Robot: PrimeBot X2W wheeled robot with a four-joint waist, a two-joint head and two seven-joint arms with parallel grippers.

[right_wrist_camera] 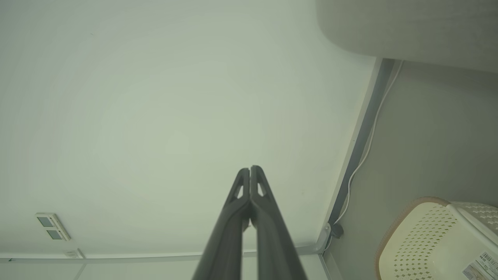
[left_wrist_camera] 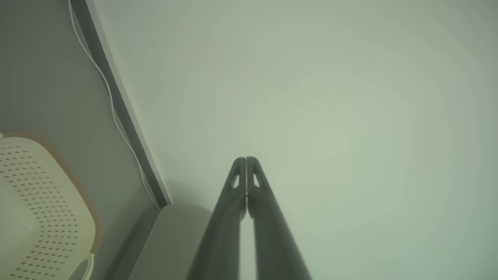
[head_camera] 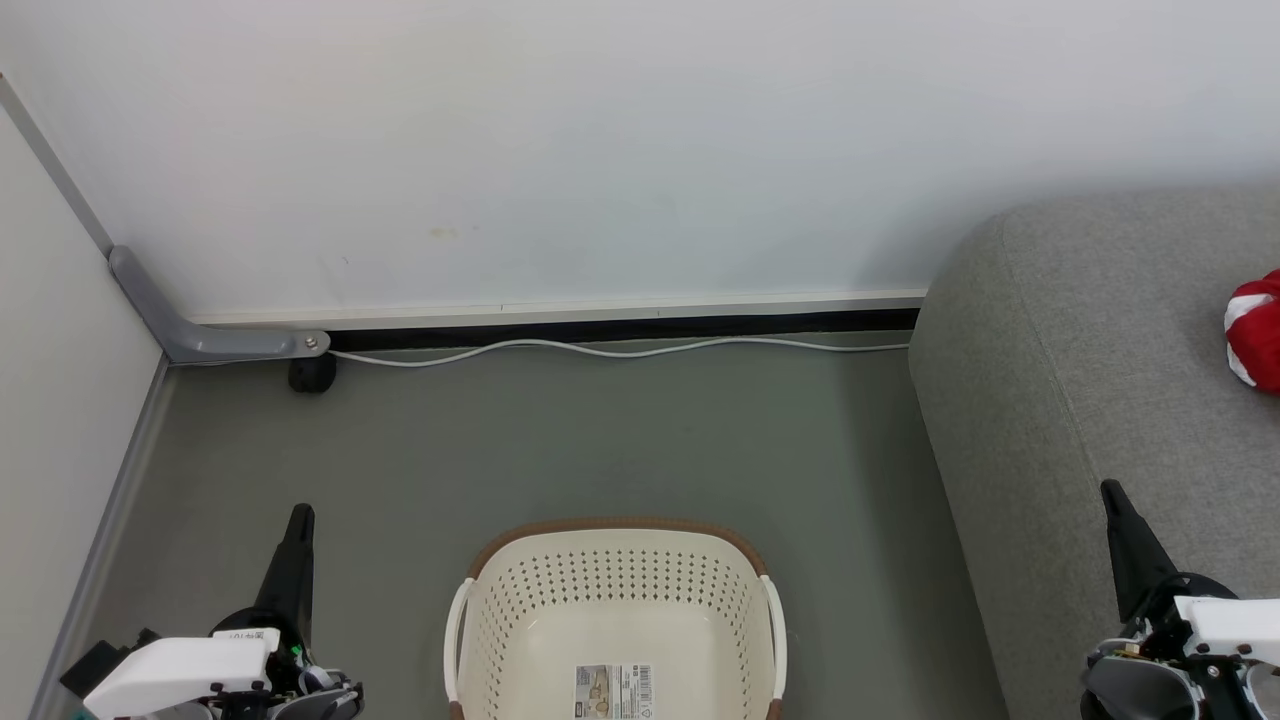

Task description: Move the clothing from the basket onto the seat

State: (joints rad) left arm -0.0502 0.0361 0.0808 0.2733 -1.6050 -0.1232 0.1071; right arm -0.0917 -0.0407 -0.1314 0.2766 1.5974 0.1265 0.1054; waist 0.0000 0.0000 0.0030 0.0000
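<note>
The cream basket with its brown rim stands on the floor at the bottom centre, its inside bare but for a label on the bottom. It also shows at the left edge of the left wrist view as the basket and at the lower right of the right wrist view as the basket. The grey seat rises at the right, with red and white clothing lying on it at the frame's edge. My left gripper is shut left of the basket. My right gripper is shut in front of the seat. Both fingertips pairs press together, left gripper and right gripper, holding nothing.
A white wall runs across the back, with a white cable lying along its base. A grey bracket with a black caster sits in the left corner, where a side panel meets the wall. Grey floor lies between basket and wall.
</note>
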